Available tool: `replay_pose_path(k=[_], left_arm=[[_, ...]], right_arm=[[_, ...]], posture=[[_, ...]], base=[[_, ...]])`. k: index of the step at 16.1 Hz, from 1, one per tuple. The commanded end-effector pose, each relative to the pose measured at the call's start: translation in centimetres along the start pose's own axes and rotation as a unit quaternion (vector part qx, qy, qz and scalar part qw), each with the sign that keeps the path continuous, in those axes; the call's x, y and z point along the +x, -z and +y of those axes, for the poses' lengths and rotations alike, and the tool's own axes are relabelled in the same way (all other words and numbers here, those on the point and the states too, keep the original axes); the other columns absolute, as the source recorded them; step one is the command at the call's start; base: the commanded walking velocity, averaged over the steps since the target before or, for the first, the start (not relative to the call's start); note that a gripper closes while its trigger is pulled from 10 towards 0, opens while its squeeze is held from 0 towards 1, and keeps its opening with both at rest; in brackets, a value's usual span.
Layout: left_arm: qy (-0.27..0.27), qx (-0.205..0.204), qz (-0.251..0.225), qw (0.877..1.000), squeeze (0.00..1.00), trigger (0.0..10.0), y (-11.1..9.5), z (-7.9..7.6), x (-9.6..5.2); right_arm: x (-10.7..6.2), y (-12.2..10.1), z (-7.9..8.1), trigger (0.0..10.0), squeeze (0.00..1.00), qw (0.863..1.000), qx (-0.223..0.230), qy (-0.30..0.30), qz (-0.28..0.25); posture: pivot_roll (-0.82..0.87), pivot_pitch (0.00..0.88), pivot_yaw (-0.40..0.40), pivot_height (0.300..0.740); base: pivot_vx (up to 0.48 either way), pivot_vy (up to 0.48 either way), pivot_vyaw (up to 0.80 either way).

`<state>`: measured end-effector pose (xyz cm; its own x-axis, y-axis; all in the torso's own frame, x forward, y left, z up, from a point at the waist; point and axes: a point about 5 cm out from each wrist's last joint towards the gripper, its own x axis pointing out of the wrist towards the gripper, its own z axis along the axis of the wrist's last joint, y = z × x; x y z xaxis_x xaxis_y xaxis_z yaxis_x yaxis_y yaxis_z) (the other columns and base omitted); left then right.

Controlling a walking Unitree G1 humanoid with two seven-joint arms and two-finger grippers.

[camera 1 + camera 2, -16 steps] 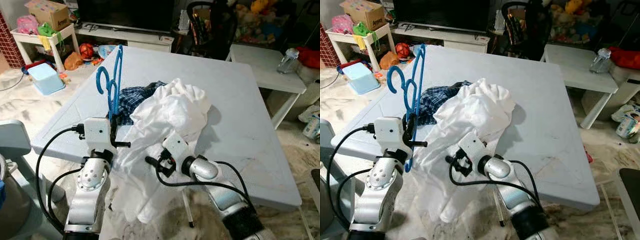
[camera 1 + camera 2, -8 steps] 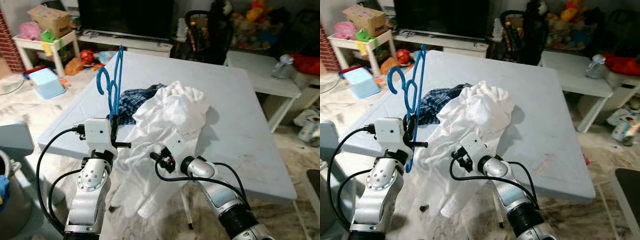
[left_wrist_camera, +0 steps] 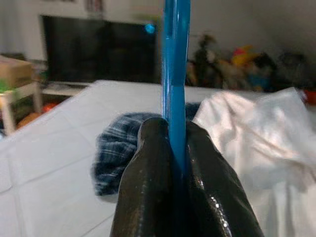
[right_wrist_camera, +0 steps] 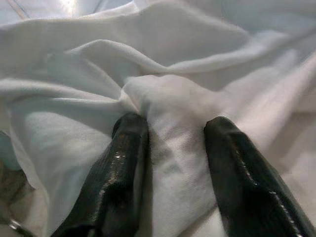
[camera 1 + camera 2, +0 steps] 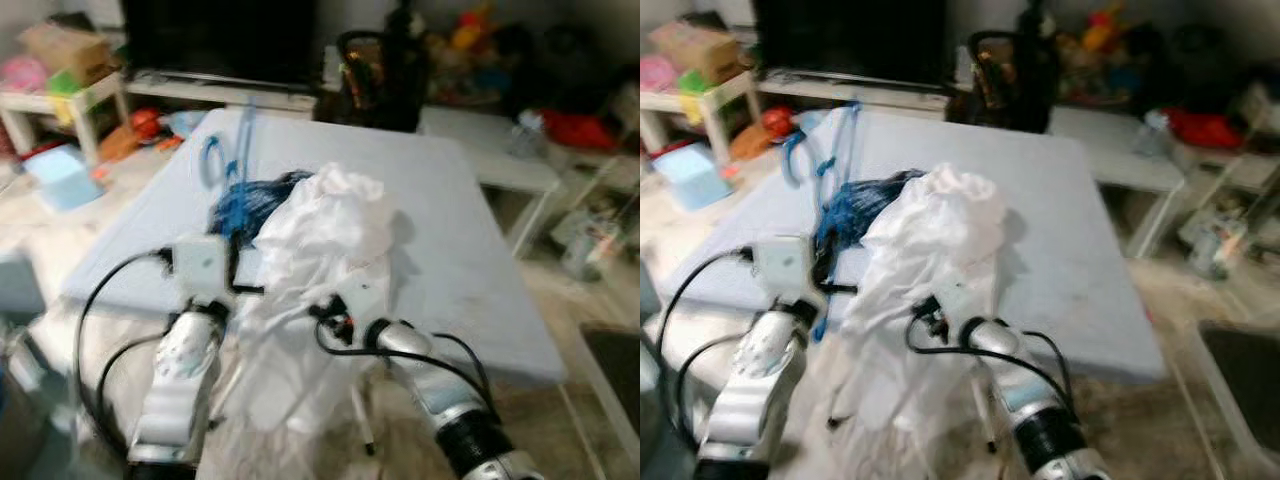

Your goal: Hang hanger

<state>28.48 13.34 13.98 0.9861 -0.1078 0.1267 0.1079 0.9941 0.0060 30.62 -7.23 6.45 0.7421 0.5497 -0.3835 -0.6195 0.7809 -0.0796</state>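
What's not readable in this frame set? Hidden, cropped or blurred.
- Blue hanger: cropped by the left wrist view's top edge; its hook is smeared by motion blur in the eye views.
- Right gripper: fingers sunk in white shirt folds; actual pinch unclear.
- Plaid garment: partly under the shirt.
- Left gripper: shut on the hanger, hiding the contact point.
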Motion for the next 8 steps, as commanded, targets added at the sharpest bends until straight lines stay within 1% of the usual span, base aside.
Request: replay_pose_path(k=[1,4,8], left_arm=[[-0.005,-0.005,0.006,1.000,0.00,10.0,0.30,0.19,-0.14],[-0.001,-0.007,0.006,1.000,0.00,10.0,0.36,0.08,-0.12],[-0.011,-0.007,0.010,1.000,0.00,10.0,0.50,0.11,-0.09]], right_arm=[[-0.07,1.24,-0.22,0.0,0.00,0.999,0.010,0.004,0.032],[-0.01,1.29,-0.38,0.0,0.00,0.999,0.011,0.006,0.031],[0.11,1.26,-0.31,0.0,0.00,0.999,0.014,0.004,0.030]], posture=[[-0.05,0.000,-0.073,0.740],[-0.05,0.000,-0.073,0.740],[-0.05,0.000,-0.075,0.740]], base=[[0.000,0.000,0.00],[0.000,0.000,0.00],[0.000,0.000,0.00]])
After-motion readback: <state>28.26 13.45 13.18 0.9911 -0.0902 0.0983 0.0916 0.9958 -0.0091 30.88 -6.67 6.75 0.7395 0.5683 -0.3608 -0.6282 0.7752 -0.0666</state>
